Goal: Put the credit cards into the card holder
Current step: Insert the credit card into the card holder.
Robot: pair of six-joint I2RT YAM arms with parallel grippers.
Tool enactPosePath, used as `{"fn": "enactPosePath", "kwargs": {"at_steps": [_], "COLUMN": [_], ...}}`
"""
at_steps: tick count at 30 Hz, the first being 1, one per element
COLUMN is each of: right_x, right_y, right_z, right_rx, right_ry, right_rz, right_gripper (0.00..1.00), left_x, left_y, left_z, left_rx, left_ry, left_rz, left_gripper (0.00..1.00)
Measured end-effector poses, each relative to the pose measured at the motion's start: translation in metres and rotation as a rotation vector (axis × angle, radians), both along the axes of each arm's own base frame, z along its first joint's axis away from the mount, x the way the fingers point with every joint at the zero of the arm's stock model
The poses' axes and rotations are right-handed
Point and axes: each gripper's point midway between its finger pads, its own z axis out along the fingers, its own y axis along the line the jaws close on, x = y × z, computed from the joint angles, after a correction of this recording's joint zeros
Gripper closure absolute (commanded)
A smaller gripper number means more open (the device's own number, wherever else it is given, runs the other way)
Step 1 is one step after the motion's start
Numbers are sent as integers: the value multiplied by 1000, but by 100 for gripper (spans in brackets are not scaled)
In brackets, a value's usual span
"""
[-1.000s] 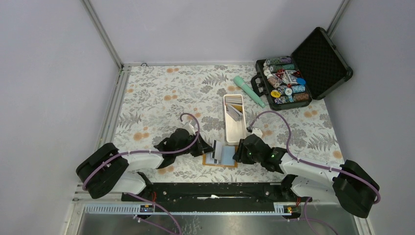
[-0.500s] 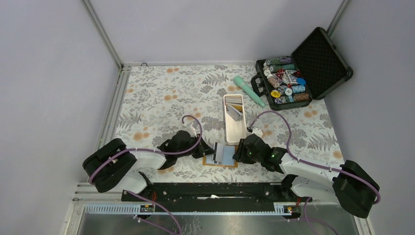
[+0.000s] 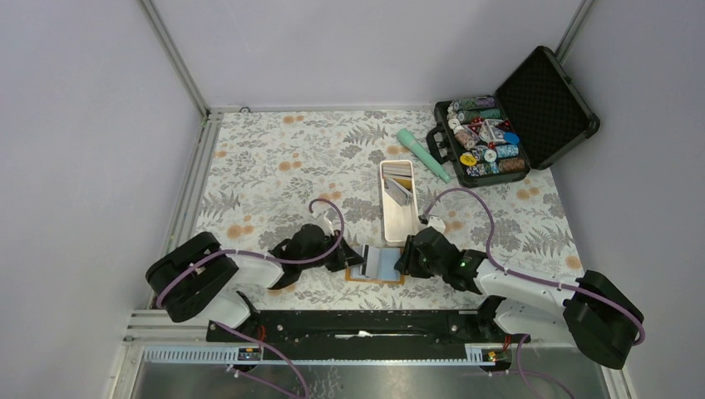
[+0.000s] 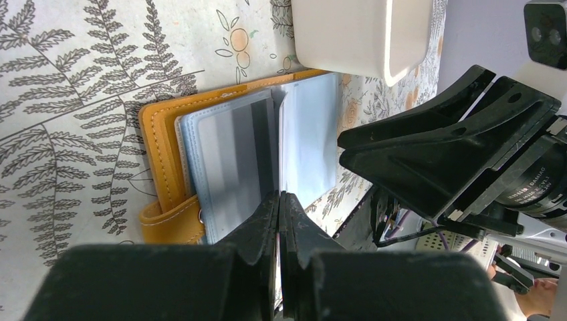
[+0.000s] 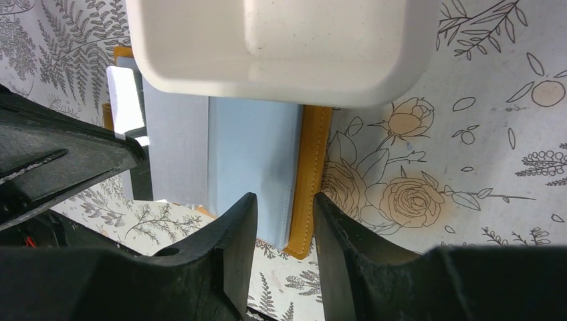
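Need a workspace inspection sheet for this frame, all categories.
Surface: floral-print tablecloth, flat.
Job's things: orange leather-like card holder lying open, grey card showing in a blue pocket; more cards in long white tray.
Clutter: teal cylinder; open black case of poker chips.
Claws: left claw shut on pale card held on edge over the holder; right claw open, astride the holder's right edge.
Cables: purple cables looped along both arms, off the holder.
Surroundings: grey walls, metal frame posts.
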Motion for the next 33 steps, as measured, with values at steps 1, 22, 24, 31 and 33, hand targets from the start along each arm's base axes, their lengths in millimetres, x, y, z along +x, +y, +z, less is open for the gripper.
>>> {"fn": "enactPosePath", "kwargs": {"at_steps": [1,22,24,31,33], "right_x": [0,3,4,6,6], "right_y": [0,15,18,24,25], "right_z": [0,-5,-5,-4,-4], "right_rx": [1,74,91,125,129], "right_ry": [-1,-3,-3,1,3], "right_rz": [0,9,7,6,3], "right_gripper": [57,64,64,65,65], "left_x": [0,-3,-4,-4,-4], "left_y": [-1,2,3,7,8], "left_z": [0,-3,-4,-6,-6], "left_rx": [-2,-57,-58,-64,-64], "left_ry": [0,26,31,33,31], "left_rz": [0,56,65,88,92], "left_gripper": [100,100,100,100,100]}}
